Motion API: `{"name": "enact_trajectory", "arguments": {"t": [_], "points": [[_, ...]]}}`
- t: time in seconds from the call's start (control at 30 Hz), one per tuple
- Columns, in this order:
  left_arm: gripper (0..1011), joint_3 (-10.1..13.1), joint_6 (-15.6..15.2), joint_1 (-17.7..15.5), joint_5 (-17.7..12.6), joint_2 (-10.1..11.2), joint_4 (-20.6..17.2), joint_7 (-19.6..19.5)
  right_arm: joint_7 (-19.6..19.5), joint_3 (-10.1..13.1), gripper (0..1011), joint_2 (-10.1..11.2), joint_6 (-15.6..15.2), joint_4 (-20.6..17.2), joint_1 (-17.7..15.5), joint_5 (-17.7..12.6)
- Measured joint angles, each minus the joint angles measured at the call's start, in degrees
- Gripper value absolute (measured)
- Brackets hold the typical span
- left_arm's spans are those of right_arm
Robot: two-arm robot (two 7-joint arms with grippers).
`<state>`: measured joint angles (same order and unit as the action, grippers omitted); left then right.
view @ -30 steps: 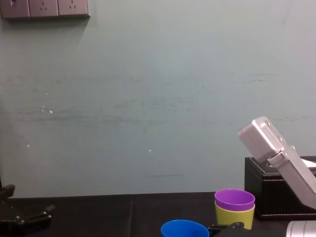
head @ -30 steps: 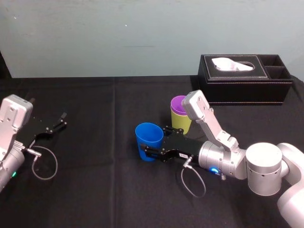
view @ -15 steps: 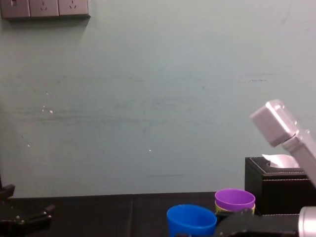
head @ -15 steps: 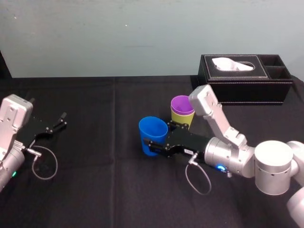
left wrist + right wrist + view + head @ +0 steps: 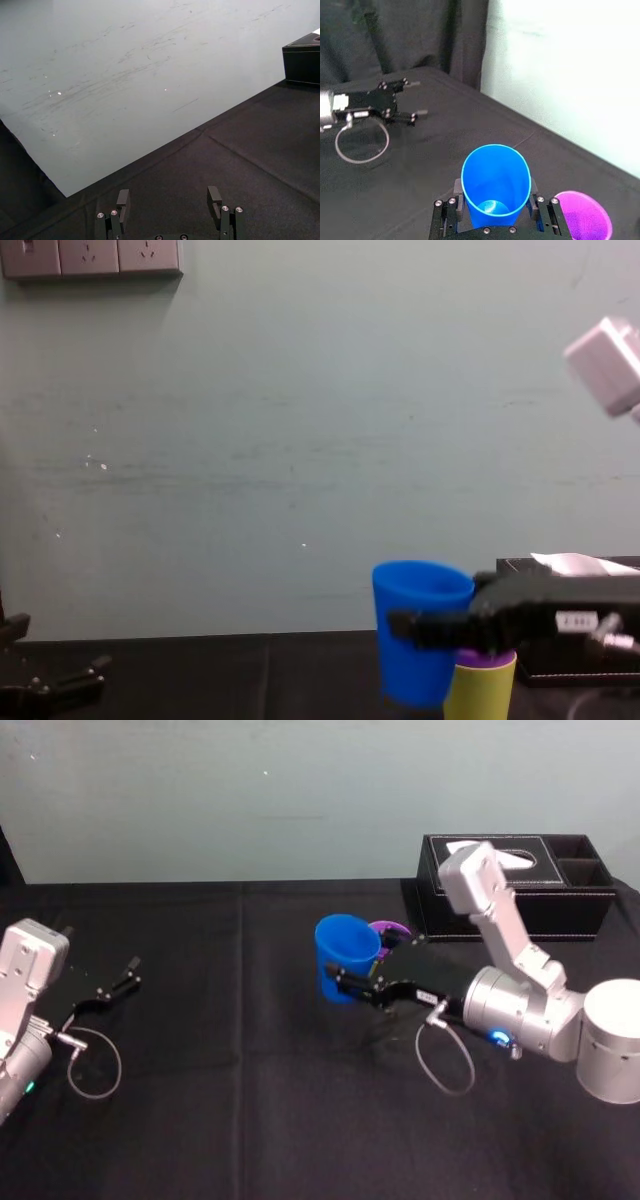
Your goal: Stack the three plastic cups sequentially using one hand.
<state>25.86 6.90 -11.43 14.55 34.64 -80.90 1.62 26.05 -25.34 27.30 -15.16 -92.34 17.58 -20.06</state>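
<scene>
The right hand [image 5: 345,978] pinches the blue cup [image 5: 345,952], with one black finger pressed on each side of it. There is a small white label [image 5: 427,994] on the hand, but the writing on it is too small to read. The blue cup is smooth and plain, wider at the top than at the bottom, and it stands almost straight up with its open mouth on top. It seems to be lifted a little off the bench [image 5: 230,1070], though the chest view cuts off low down, so that is hard to tell. The wrist view looks right down into the blue cup [image 5: 495,180] and it has nothing in it. The purple cup [image 5: 392,932] sits inside the yellow-green cup [image 5: 480,692], and only its purple rim sticks out on top. This pair stands just beside the blue cup, on the side nearer the black tissue box [image 5: 520,900]. From the chest view the blue cup's bottom hangs lower than the purple rim. A white tissue pokes out of the box. The bench is covered with a black cloth. The left hand [image 5: 110,988] is held above the bench far off to the left, with its fingers [image 5: 215,197] spread apart and nothing between them. Some wall sockets [image 5: 90,257] sit high on the pale wall.
</scene>
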Motion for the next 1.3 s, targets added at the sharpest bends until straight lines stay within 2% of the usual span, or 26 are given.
{"name": "enact_trajectory", "arguments": {"t": [0.5,0.83,1.3], "points": [[1010,0.00,0.00,0.00,0.00,0.00,0.00,0.00,-1.69,2.99,718,1.17,-1.58,-1.29,2.06,-2.72],[1010,0.00,0.00,0.00,0.00,0.00,0.00,0.00,-2.48,3.46,718,1.12,-1.58,2.10,3.83,-3.20],[1010,0.00,0.00,0.00,0.00,0.00,0.00,0.00,-2.74,2.53,718,-0.39,-1.47,7.57,6.54,-2.35]]}}
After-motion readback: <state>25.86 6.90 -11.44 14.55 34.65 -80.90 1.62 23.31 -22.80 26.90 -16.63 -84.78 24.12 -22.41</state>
